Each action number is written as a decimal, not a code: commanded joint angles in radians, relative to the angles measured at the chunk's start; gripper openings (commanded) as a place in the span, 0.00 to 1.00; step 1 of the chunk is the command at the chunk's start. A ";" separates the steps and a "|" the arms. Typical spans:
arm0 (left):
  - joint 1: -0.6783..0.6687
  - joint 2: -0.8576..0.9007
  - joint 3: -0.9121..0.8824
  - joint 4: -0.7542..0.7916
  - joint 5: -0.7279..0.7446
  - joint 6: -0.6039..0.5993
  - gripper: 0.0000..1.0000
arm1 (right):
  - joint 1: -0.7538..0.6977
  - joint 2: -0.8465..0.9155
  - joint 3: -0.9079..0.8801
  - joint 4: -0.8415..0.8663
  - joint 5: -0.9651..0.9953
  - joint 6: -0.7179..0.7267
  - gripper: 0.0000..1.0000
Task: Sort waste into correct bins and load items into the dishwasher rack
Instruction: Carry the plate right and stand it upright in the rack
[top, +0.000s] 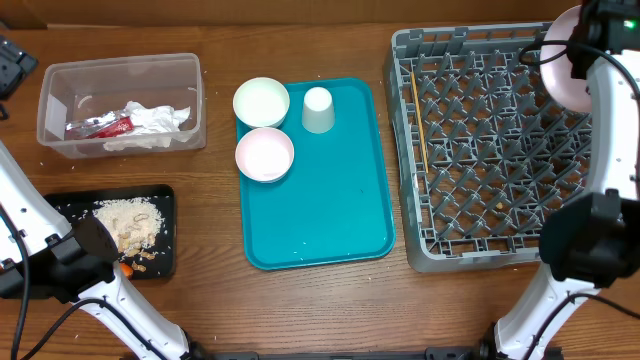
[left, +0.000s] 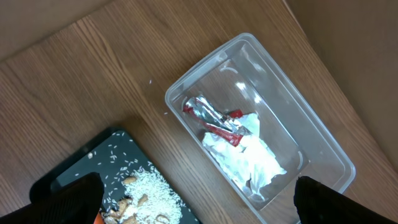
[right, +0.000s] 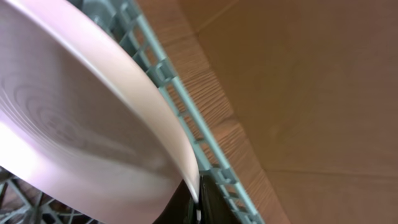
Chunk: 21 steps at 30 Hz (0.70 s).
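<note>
The grey dishwasher rack (top: 480, 150) stands at the right with a wooden chopstick (top: 420, 125) lying along its left side. My right gripper (top: 582, 45) is shut on the rim of the large white plate (top: 560, 62), held tilted over the rack's far right corner. In the right wrist view the plate (right: 81, 112) fills the left, pinched at its edge by the gripper (right: 198, 200), with the rack's wall (right: 180, 99) behind. My left gripper (left: 199, 211) stands open and empty above the black tray (left: 93, 162) of food bits (left: 149, 193) and the clear tub (left: 311, 118).
The clear tub (top: 120, 100) holds a crumpled napkin (top: 150, 125) and a red wrapper (top: 100, 127). The black tray (top: 70, 205) carries crumbs (top: 125, 220) and a carrot piece (top: 127, 268). A teal tray (top: 330, 200) bears two white bowls (top: 261, 101) (top: 264, 153) and an upturned cup (top: 317, 109).
</note>
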<state>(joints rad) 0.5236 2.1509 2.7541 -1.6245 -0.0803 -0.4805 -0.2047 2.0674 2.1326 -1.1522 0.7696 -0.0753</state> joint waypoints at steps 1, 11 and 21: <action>-0.007 0.008 0.002 0.002 -0.008 -0.014 1.00 | 0.008 0.029 -0.002 -0.002 -0.028 0.024 0.04; -0.007 0.008 0.002 0.002 -0.008 -0.014 1.00 | 0.021 0.037 -0.028 -0.020 -0.063 0.056 0.04; -0.007 0.008 0.002 0.002 -0.008 -0.014 1.00 | 0.080 0.035 -0.023 -0.149 -0.023 0.224 0.04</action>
<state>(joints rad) 0.5236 2.1509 2.7541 -1.6238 -0.0803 -0.4805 -0.1474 2.1090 2.1136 -1.2800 0.7898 0.0517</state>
